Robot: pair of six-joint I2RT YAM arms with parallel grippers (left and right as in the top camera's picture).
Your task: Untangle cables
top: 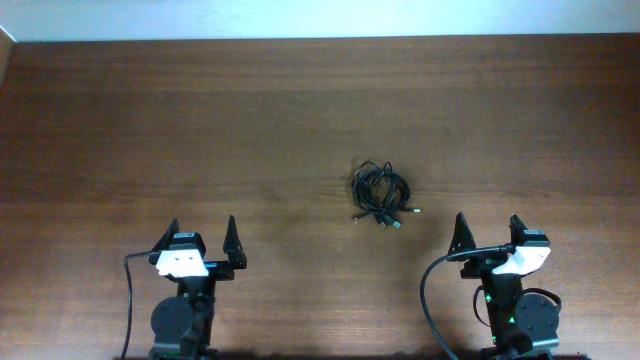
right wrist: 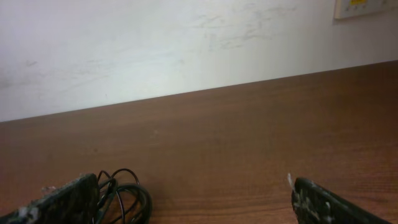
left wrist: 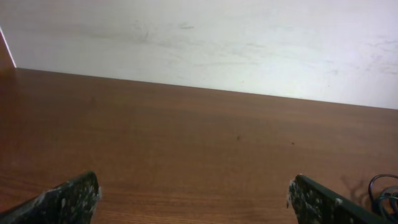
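The cables (top: 380, 193) lie as a small knotted black bundle with silver-tipped plug ends on the brown table, right of centre. In the right wrist view the cables (right wrist: 127, 196) show at the lower left, beside my left fingertip (right wrist: 68, 199). The left wrist view catches only a loop of the cables (left wrist: 384, 190) at its far right edge. My left gripper (top: 201, 233) stands open near the front edge, well to the left of the bundle. My right gripper (top: 487, 231) is open too, in front of and to the right of the bundle. Neither touches anything.
A pale wall (right wrist: 186, 43) runs along the table's far edge (top: 320, 38). A thick black arm cable (top: 430, 290) curves beside the right arm, another (top: 130, 300) beside the left arm.
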